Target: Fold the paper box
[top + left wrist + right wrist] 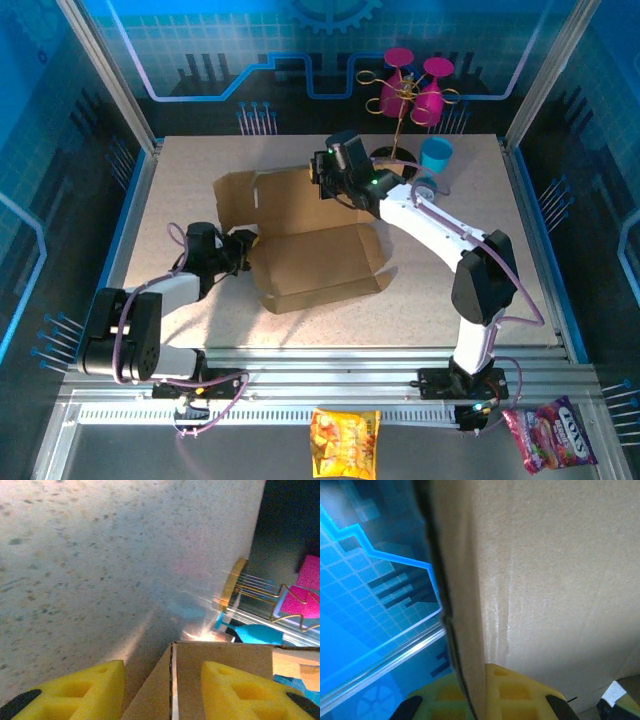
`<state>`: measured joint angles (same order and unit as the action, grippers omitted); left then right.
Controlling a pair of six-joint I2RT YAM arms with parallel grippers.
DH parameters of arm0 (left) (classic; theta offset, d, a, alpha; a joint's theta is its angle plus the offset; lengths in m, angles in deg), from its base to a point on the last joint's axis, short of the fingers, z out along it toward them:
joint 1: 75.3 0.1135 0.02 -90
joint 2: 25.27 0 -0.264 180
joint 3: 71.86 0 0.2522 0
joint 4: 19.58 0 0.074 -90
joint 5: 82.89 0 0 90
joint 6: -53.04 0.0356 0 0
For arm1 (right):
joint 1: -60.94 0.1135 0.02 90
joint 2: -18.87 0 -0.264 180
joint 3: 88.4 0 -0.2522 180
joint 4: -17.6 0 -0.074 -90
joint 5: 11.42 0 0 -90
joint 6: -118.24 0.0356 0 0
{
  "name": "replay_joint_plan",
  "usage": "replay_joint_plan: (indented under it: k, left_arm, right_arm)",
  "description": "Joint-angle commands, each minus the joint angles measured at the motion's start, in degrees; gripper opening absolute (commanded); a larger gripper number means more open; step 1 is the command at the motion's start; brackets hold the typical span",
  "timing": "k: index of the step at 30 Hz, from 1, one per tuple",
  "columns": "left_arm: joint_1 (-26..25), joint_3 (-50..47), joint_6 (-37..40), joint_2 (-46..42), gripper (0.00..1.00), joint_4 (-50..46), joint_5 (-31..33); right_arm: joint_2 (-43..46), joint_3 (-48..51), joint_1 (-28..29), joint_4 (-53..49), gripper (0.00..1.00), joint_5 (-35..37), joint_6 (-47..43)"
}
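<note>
The paper box (320,265) is brown cardboard lying mid-table, with a back panel (265,200) standing up from it. My left gripper (243,250) is at the box's left end. In the left wrist view its yellow fingers (75,692) stand apart, open, with a cardboard corner and slit edge (172,680) between them and a gap on the left side. My right gripper (325,182) is at the raised panel's top edge, near the middle. In the right wrist view it (480,700) is shut on that panel (550,580), one pad on each face.
A gold stand with pink cups (410,90) and a blue cup (436,155) are at the back right, close behind my right arm. Two snack bags (345,440) (548,432) lie in front of the arm bases. Glass walls enclose the table (180,190).
</note>
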<state>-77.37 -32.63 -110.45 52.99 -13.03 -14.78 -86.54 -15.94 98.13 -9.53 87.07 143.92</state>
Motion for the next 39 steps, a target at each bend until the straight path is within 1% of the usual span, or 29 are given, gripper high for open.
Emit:
replay_joint_plan:
  k: [1, 3, 5, 6, 12, 16, 20, 22, 24, 26, 27, 28, 30, 33, 36, 39]
  left_arm:
    - [-0.4, 2.6, 7.2, -4.6, 0.45, -12.5, 3.7]
    - [-0.1, 2.9, 8.9, -6.4, 0.45, -17.2, 4.4]
    - [0.8, 2.3, 9.2, -7.7, 0.45, -20.1, 4.7]
    - [1.3, 2.0, 9.4, -8.1, 0.45, -20.8, 4.5]
    - [4.3, 1.3, 11.1, -12.3, 0.45, -26.0, 2.7]
    - [4.8, 3.0, 12.3, -18.3, 0.46, -32.3, 3.3]
    - [6.3, 5.7, 14.0, -23.6, 0.46, -39.2, 3.7]
    - [7.3, 6.5, 14.1, -25.3, 0.46, -40.9, 3.5]
    - [7.9, 7.1, 14.0, -26.0, 0.46, -41.5, 2.8]
    - [7.9, 7.2, 12.8, -25.1, 0.46, -39.5, 0.7]
    - [7.6, 7.1, 11.2, -24.3, 0.44, -37.9, -0.8]
    - [6.8, 7.1, 9.6, -23.6, 0.42, -36.4, -1.6]
    - [3.2, 8.2, 7.3, -22.1, 0.36, -35.1, -0.8]
    - [-4.8, 9.5, 3.7, -19.6, 0.28, -33.1, 3.4]
    - [-12.1, 8.0, -2.4, -18.1, 0.25, -29.3, 9.9]
    - [-16.5, 7.1, -6.9, -16.5, 0.21, -24.6, 18.3]
  right_arm:
    - [-0.8, 3.4, 1.4, 6.9, 0.0, 2.5, -3.3]
    - [-1.2, 7.3, 2.0, 14.2, 0.0, 4.8, -6.0]
    - [-2.1, 10.9, 2.3, 21.8, 0.0, 5.7, -6.7]
    - [-2.6, 12.0, 2.5, 23.9, 0.0, 5.9, -6.9]
    - [-4.7, 15.2, 3.0, 31.3, 0.0, 6.7, -9.3]
    - [-6.1, 17.1, 3.2, 36.4, 0.0, 6.2, -10.2]
    - [-7.8, 19.2, 3.5, 44.9, 0.0, 5.8, -12.6]
    - [-8.4, 19.8, 3.7, 47.8, 0.0, 5.2, -13.2]
    - [-8.3, 20.6, 3.8, 48.4, 0.0, 4.6, -13.4]
    - [-8.1, 21.7, 3.8, 50.1, 0.0, 4.4, -14.0]
    - [-8.3, 22.2, 3.9, 51.4, 0.0, 4.2, -14.0]
    - [-8.5, 22.5, 3.8, 52.3, 0.0, 3.9, -13.9]
    - [-8.6, 22.8, 3.8, 52.7, 0.0, 3.8, -13.6]
    - [-8.4, 22.7, 4.0, 52.5, 0.0, 4.0, -13.3]
    - [-8.6, 22.7, 4.1, 53.1, 0.0, 4.2, -12.4]
    - [-8.4, 23.0, 4.1, 53.8, 0.0, 4.3, -11.8]
